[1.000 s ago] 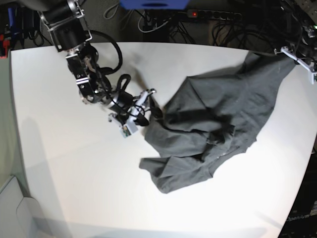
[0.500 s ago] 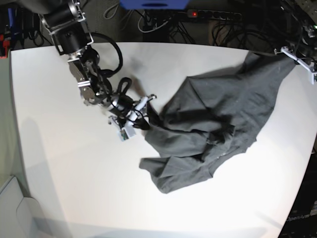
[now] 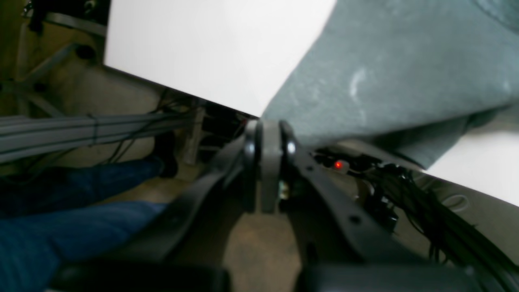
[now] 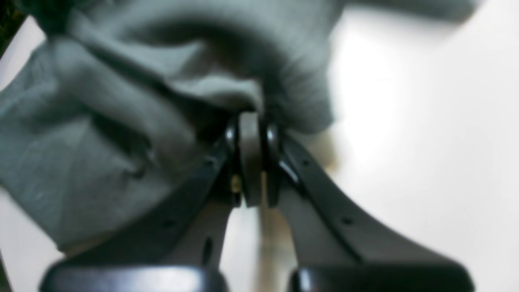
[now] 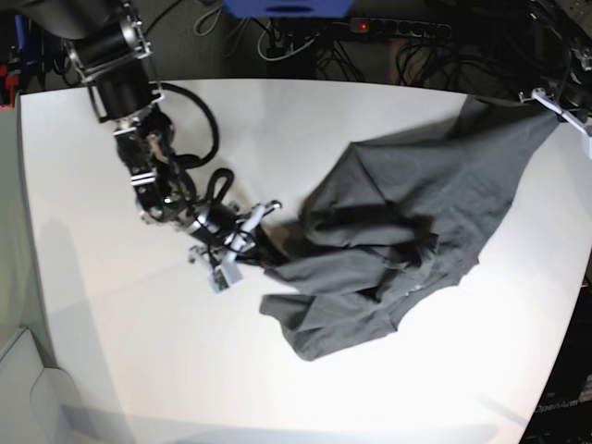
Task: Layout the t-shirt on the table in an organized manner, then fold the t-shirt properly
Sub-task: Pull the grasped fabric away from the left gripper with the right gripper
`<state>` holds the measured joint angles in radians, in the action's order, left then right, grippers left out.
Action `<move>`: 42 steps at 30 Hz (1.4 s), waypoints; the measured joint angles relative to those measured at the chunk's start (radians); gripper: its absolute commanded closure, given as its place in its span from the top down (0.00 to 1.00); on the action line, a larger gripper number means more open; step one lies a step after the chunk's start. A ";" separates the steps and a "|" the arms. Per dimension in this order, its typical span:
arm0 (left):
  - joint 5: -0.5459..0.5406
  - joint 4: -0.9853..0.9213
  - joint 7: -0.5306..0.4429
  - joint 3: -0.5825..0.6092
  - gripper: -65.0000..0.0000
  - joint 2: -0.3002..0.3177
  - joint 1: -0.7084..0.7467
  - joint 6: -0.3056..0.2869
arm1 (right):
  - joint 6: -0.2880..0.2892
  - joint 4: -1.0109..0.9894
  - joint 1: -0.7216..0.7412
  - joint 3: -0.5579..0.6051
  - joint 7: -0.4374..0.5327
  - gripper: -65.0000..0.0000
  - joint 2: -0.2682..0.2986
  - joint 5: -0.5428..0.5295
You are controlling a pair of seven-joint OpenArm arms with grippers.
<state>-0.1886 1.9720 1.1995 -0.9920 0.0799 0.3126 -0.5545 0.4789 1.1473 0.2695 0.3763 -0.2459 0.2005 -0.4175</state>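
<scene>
The dark grey t-shirt [image 5: 416,203] lies crumpled across the right half of the white table [image 5: 139,351], stretched from the far right corner toward the middle. In the base view my right gripper [image 5: 262,242] sits at the shirt's left edge. In the right wrist view the right gripper [image 4: 251,117] is shut on a bunched fold of the t-shirt [image 4: 101,121]. My left gripper [image 5: 552,99] holds the shirt's far corner at the table's back right edge. In the left wrist view the left gripper [image 3: 265,125] is shut, with the t-shirt [image 3: 385,69] running out from its tips.
Cables and a power strip [image 5: 398,28] hang behind the table's far edge, beside a blue object [image 5: 287,7]. A pale grey bin corner [image 5: 28,398] shows at the front left. Past the table edge [image 3: 182,93], a person's legs in blue jeans show below.
My right gripper moved toward the front left and went from open to shut on the shirt's left edge. The left gripper stayed put.
</scene>
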 measured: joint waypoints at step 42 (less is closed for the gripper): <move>-0.008 0.013 -0.003 -0.055 0.01 -0.016 -0.004 -0.001 | 0.021 0.265 0.526 -0.132 -0.556 0.00 -0.069 0.002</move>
<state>-0.1963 1.9854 1.1961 -1.0466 0.0639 0.3088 -0.5556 0.5003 1.4124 0.7959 0.2440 -0.8017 0.1314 -0.4160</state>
